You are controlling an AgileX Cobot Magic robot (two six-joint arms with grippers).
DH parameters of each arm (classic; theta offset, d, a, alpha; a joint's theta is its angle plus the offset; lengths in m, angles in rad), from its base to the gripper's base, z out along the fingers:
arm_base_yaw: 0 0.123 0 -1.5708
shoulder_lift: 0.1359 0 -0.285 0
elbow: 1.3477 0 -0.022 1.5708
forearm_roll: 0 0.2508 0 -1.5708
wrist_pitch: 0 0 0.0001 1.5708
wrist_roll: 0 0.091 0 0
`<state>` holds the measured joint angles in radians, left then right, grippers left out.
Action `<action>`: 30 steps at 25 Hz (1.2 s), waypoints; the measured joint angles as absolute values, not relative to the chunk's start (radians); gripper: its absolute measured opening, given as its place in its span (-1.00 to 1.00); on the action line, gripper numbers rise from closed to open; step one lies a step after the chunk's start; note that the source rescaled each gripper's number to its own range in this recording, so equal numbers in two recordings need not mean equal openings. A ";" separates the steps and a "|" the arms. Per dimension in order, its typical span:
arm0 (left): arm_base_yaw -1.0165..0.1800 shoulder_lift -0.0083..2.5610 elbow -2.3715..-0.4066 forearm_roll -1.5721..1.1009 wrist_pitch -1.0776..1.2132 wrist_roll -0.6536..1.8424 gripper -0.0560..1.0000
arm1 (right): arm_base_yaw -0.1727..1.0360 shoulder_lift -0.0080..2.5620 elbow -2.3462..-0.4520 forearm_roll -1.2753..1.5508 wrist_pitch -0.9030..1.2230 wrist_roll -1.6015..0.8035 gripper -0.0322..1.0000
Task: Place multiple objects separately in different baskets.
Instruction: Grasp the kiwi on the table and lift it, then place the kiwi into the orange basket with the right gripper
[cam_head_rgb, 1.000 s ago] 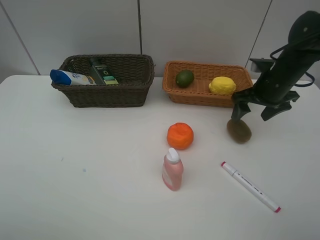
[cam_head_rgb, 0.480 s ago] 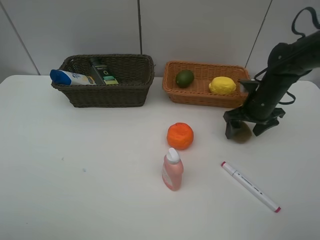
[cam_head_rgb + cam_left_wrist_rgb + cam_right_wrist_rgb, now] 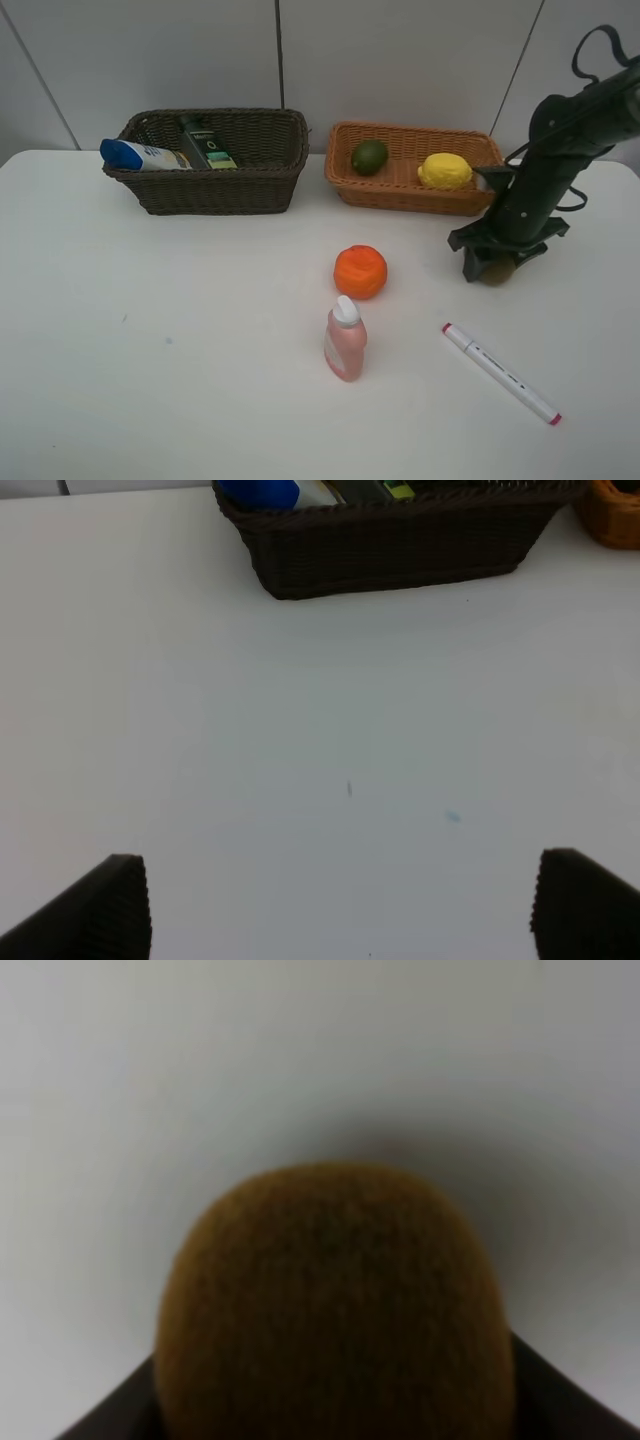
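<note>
The brown kiwi (image 3: 497, 271) lies on the white table to the right, in front of the light orange-tan basket (image 3: 400, 192). My right gripper (image 3: 497, 262) stands over it, its fingers pressed against both sides; in the right wrist view the kiwi (image 3: 335, 1310) fills the gap between them. The tan basket holds a lime (image 3: 369, 157) and a lemon (image 3: 445, 171). A blue-capped bottle (image 3: 140, 156) and a pump bottle (image 3: 205, 142) rest in the dark brown basket (image 3: 215, 190). My left gripper (image 3: 340, 910) is open over bare table.
An orange (image 3: 360, 271) sits mid-table with a small pink bottle (image 3: 345, 340) upright just in front of it. A white red-tipped marker (image 3: 500, 372) lies diagonally at the front right. The dark basket (image 3: 400, 555) shows far ahead in the left wrist view.
My right gripper came down from beside the tan basket onto the kiwi and its fingers drew in around the fruit. Nothing else moved.
</note>
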<state>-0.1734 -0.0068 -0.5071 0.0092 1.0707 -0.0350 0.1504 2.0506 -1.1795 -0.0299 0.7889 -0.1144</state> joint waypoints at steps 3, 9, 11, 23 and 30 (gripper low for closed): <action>-0.173 -0.007 -0.507 0.009 1.071 -0.035 1.00 | 0.150 2.034 -1.212 -0.043 0.852 -0.114 0.13; -0.173 -0.007 -0.507 0.009 1.071 -0.035 1.00 | 0.150 1.923 -1.341 -0.022 0.964 -0.085 0.13; -0.173 -0.007 -0.507 0.009 1.071 -0.035 1.00 | 0.150 1.916 -1.398 -0.010 1.017 -0.051 0.13; -0.173 -0.007 -0.507 0.009 1.071 -0.035 1.00 | 0.150 2.106 -1.725 0.034 0.912 -0.008 0.13; -0.173 -0.007 -0.507 0.009 1.071 -0.035 1.00 | 0.150 2.194 -1.804 -0.060 0.870 -0.008 0.78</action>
